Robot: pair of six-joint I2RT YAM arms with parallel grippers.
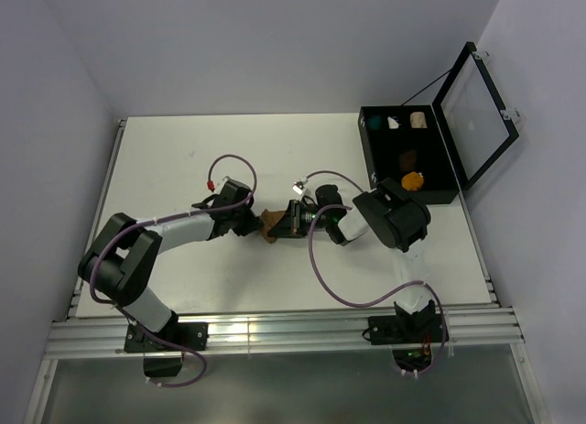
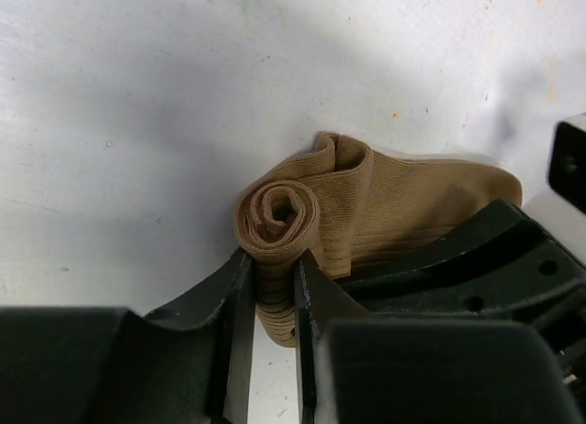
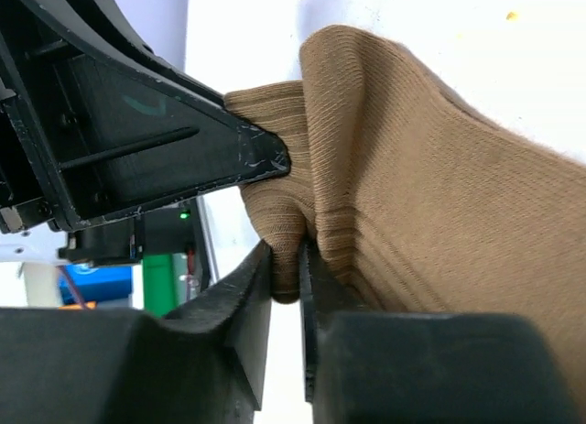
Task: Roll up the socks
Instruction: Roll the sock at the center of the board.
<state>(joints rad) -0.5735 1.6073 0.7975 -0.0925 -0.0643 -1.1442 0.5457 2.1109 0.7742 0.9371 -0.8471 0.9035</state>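
A plain tan sock (image 1: 272, 225) lies mid-table between my two grippers. Its near end is wound into a tight spiral roll (image 2: 277, 215), and the loose remainder (image 2: 421, 200) spreads flat to the right. My left gripper (image 2: 272, 259) is shut on that roll, fingers pressing both sides. My right gripper (image 3: 286, 252) is shut on a bunched fold of the same sock (image 3: 439, 213); the left gripper's black finger (image 3: 183, 140) touches the fabric just above. In the top view the left gripper (image 1: 258, 224) and right gripper (image 1: 286, 224) nearly meet. A dark brown sock (image 1: 408, 157) and a mustard-orange sock (image 1: 412, 179) sit in the case.
A black compartment case (image 1: 367, 158) stands open at the back right, its clear lid (image 1: 476, 103) tipped up to the right. Teal (image 1: 374, 124), white (image 1: 394, 123) and cream (image 1: 418, 120) bundles fill its far row. Purple cables loop over both arms.
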